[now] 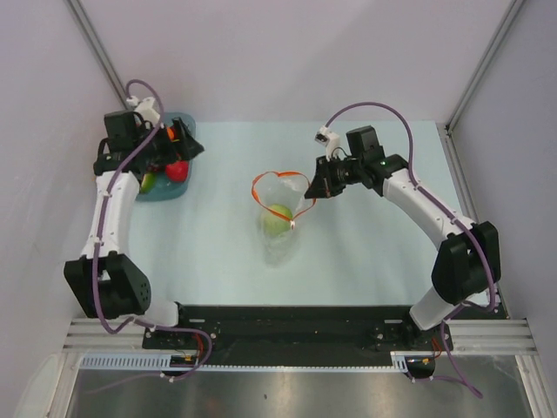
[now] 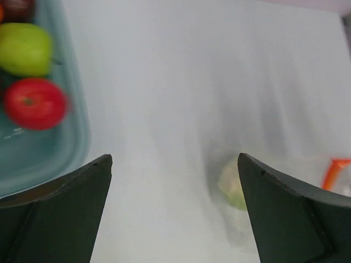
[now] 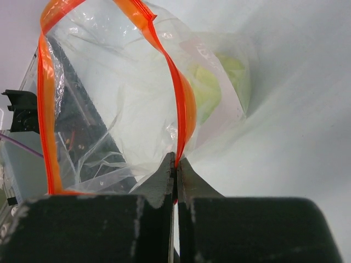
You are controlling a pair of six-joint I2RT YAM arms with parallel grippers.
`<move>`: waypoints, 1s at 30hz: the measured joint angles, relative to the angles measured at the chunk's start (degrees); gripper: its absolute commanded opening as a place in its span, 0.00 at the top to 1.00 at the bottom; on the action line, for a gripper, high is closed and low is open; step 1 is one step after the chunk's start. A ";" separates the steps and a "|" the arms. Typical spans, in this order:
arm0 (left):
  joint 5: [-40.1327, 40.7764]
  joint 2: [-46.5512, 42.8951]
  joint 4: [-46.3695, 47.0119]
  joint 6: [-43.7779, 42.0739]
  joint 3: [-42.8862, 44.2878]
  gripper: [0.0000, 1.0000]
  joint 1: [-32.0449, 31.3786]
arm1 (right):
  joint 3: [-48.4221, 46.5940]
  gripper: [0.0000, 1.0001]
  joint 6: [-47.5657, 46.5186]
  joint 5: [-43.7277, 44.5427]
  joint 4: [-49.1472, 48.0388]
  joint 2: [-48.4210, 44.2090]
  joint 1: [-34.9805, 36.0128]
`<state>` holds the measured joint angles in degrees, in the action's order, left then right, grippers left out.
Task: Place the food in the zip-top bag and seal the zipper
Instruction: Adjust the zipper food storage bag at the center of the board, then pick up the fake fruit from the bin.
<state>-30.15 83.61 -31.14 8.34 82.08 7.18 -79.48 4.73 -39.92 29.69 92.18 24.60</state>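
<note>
The clear zip-top bag [image 1: 280, 228] stands mid-table with its red-orange zipper [image 1: 280, 177] spread open, and a green apple [image 1: 278, 218] lies inside. My right gripper [image 1: 312, 193] is shut on the zipper's right edge [image 3: 181, 120] and holds the mouth up. My left gripper [image 1: 184, 146] is open and empty over the right edge of the teal tray [image 1: 165, 193]. The tray holds a red apple [image 2: 34, 103] and another green apple [image 2: 24, 49]; a dark fruit shows at its far corner. In the left wrist view the bagged apple [image 2: 232, 184] shows blurred between the fingers.
The teal tray [image 2: 66, 159] sits at the table's back left. Grey walls enclose the back and both sides. A black rail with the arm bases runs along the near edge [image 1: 296, 324].
</note>
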 measured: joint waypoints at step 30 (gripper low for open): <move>28.70 38.23 5.70 17.25 15.54 0.00 6.23 | -11.17 1.00 -1.60 0.22 2.60 12.39 -0.11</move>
<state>-1.45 121.84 -25.43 25.58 97.62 13.41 -90.65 3.14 -39.70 32.29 104.57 24.49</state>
